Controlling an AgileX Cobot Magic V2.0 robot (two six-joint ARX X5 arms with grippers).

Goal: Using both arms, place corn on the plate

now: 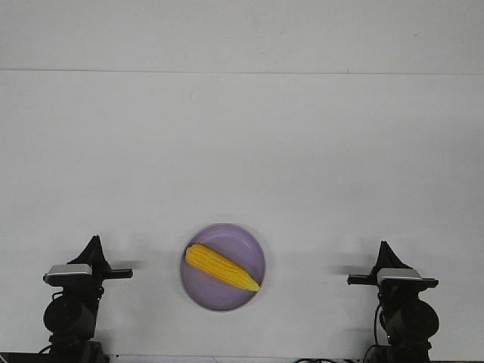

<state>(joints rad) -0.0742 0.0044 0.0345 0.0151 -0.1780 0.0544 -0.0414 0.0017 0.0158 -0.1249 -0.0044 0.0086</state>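
The yellow-orange corn (221, 268) lies slanted on the lavender plate (224, 238) near the table's front middle, its tip pointing toward the right front rim. My left gripper (94, 243) rests folded at the front left, well apart from the plate. On the opposite side, my right gripper (385, 247) sits folded at the front right, somewhat farther from it. Each gripper's fingers come together in a point, with nothing held.
A white table (242, 151) stretches back to a pale wall. The two arm bases stand at the front corners, with cables at the very front edge.
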